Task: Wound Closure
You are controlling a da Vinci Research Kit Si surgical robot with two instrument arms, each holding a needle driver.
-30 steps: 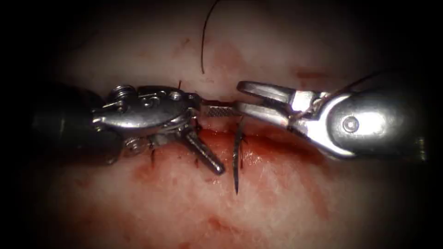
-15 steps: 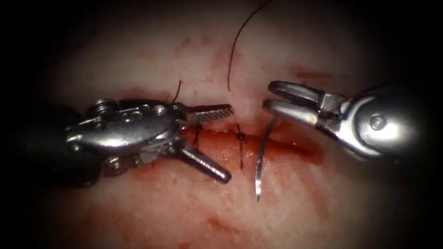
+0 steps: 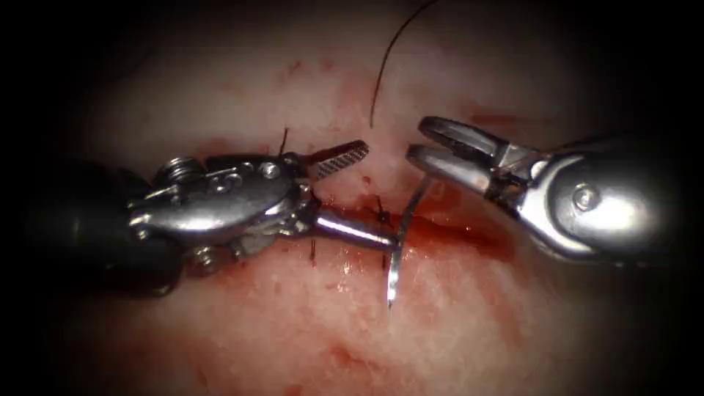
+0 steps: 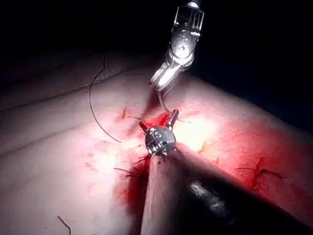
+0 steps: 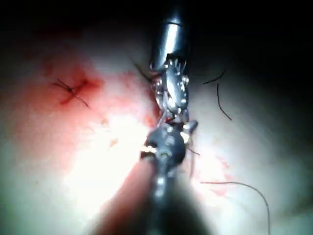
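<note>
The needle [image 3: 400,246] is hanging from the right claw [image 3: 422,143], whose 2 jaws are standing nearly together and gripping it at its blunt end, near where the thread [image 3: 385,59] is running up and away over the pale tissue [image 3: 455,330]. Its long axis is running almost straight down the endoscope view, crossing the cut [image 3: 447,231] with the point free above the tissue below the cut, not buried in it. The left claw [image 3: 378,194] is lying just to the needle's left, jaws spread wide and holding nothing; its lower jaw is reaching along the cut so that the tip is touching or all but touching the needle at mid-curve, while the upper jaw is angling up and clear. So the left arm is the nearer free one, and the needle's shaft is sitting just at the mouth of its opened claw. A tied stitch [image 3: 381,216] is sitting across the cut just left of the needle. Compared with 0.5 s ago, the left claw is now further right and its lower jaw has swung up from pointing down-right to lying nearly level, and the needle is sitting slightly further left and higher, closing the gap between them.
</note>
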